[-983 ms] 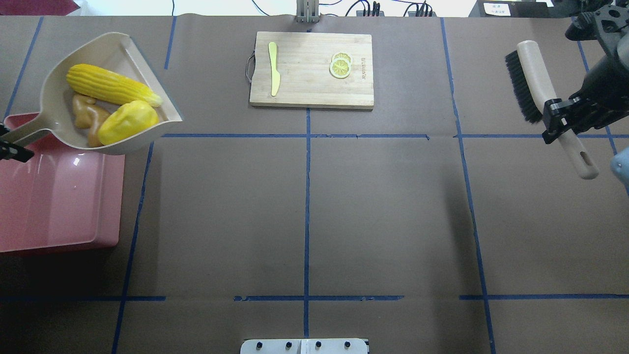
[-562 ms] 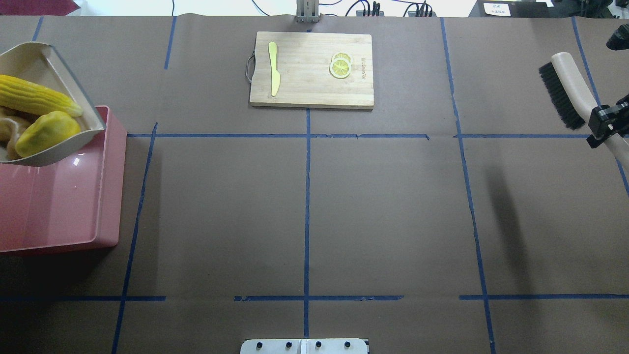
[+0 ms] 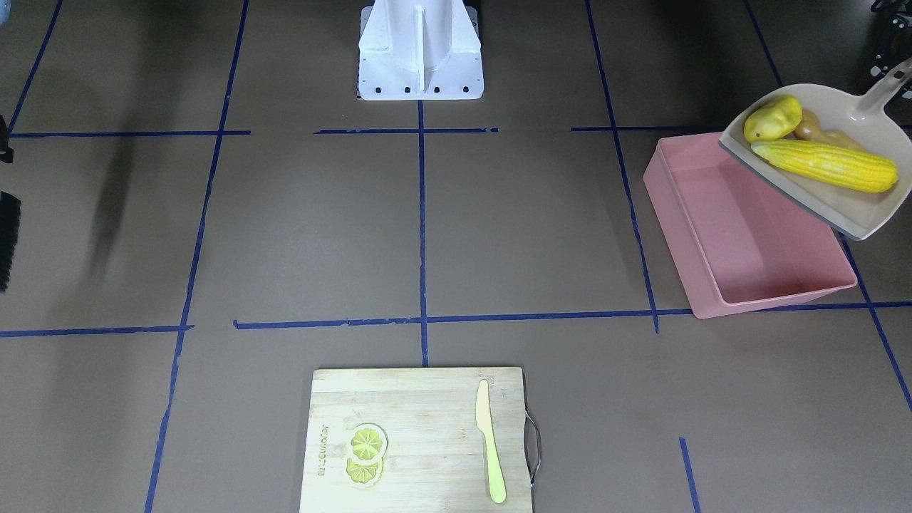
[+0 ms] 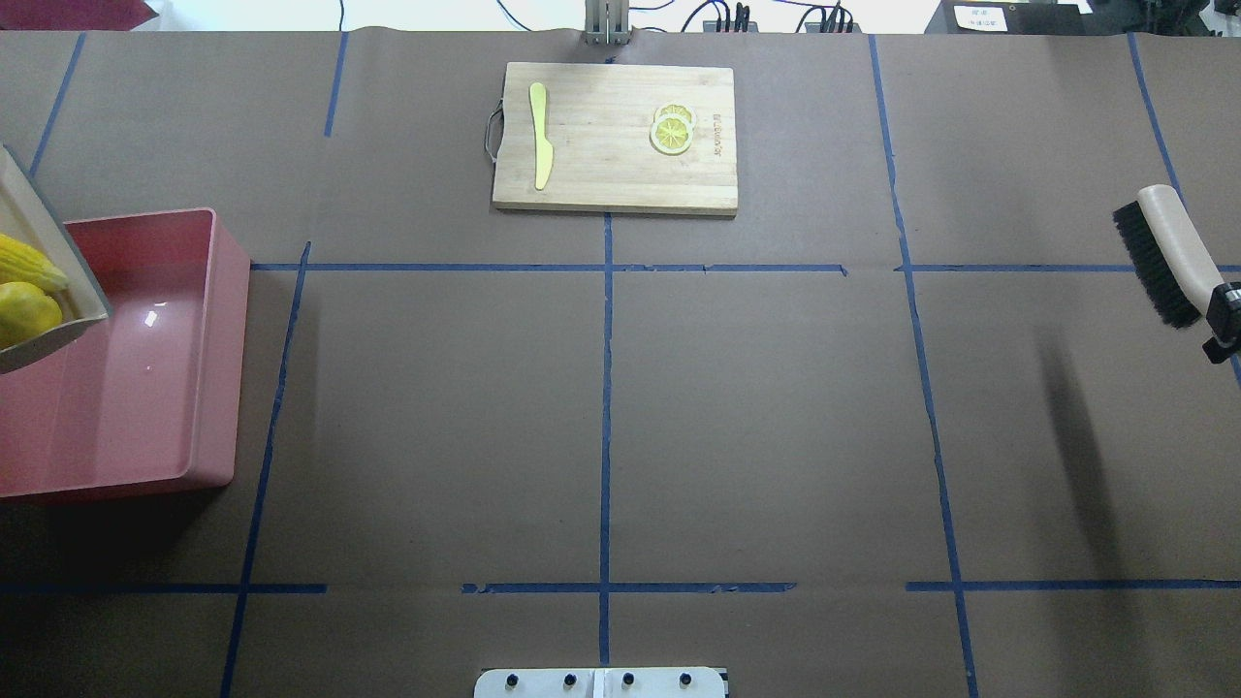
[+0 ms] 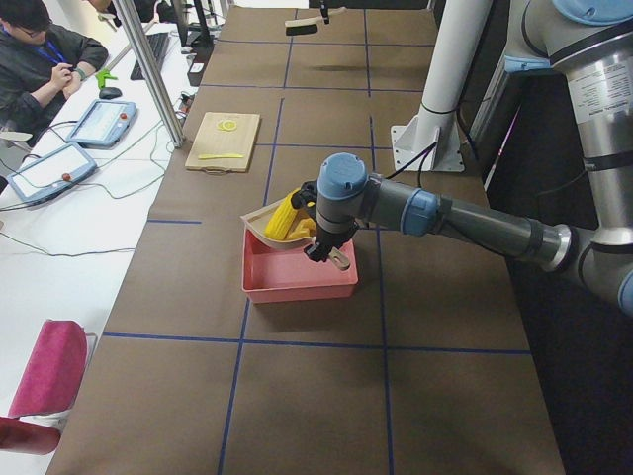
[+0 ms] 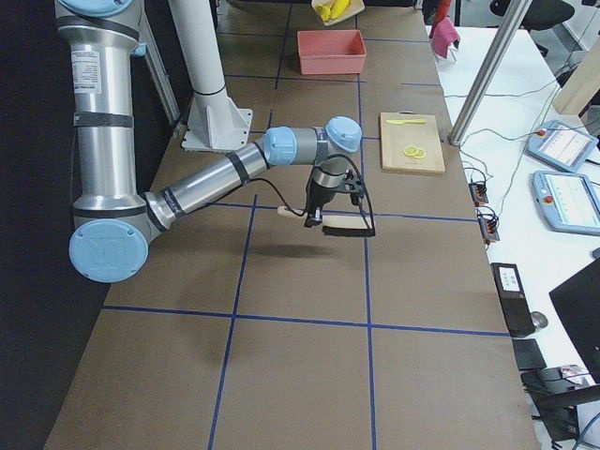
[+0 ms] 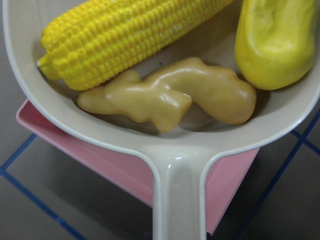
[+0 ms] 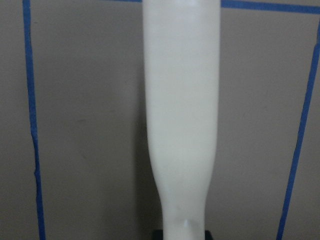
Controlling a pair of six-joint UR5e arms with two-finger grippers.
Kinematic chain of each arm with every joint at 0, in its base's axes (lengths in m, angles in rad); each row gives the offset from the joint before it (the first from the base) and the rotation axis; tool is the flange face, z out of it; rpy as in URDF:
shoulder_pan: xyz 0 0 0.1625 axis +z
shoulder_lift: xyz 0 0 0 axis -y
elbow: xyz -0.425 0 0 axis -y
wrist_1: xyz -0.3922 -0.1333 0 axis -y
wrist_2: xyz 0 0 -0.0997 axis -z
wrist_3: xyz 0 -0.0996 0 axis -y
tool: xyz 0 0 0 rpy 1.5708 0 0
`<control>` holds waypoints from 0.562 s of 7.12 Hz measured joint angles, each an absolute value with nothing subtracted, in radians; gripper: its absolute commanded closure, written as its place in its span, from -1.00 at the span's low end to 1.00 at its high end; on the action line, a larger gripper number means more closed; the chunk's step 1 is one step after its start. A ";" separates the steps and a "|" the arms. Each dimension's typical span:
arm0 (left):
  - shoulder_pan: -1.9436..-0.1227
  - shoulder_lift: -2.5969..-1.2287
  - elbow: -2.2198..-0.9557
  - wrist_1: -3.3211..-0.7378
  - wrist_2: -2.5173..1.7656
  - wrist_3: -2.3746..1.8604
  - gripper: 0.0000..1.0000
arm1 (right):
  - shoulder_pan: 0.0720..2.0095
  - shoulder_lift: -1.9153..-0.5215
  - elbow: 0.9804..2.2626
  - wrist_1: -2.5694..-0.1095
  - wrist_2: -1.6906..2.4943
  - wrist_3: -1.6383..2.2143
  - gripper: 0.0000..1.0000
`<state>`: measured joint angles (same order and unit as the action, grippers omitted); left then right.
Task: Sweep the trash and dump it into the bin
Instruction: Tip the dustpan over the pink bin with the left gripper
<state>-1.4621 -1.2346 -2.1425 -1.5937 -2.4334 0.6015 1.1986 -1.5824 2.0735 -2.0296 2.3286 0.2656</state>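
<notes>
A beige dustpan [image 3: 866,226] hangs tilted above the pink bin [image 3: 741,235], over its left end. In it lie the corn cob [image 3: 826,165], the yellow potato-like piece [image 3: 771,119] and the tan ginger root [image 7: 170,97]. My left gripper [image 5: 334,252] is shut on the dustpan's handle [image 7: 177,200]. In the overhead view only a corner of the dustpan [image 4: 29,208] shows over the bin [image 4: 155,388]. My right gripper [image 4: 1224,325] is shut on the handle of a black-bristled brush [image 4: 1163,257], held above the table at the far right.
A wooden cutting board [image 4: 615,138] with a yellow-green knife [image 4: 540,136] and lemon slices [image 4: 671,128] lies at the table's far middle. The robot's white base [image 3: 420,53] stands at the near middle edge. An operator [image 5: 40,49] sits beyond the table.
My left arm has carried the loaded dustpan leftward over the bin, mostly out of the overhead view. My right arm has moved the brush right and nearer to the robot.
</notes>
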 measured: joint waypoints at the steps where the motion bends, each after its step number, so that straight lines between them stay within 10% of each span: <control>1: -1.463 -1.220 -2.143 -1.594 -2.373 0.616 1.00 | 1.177 -1.596 2.076 -2.010 2.344 0.313 1.00; 4: -1.443 -1.187 -2.148 -1.591 -2.210 0.678 1.00 | 1.087 -1.681 2.048 -1.721 2.350 0.574 0.99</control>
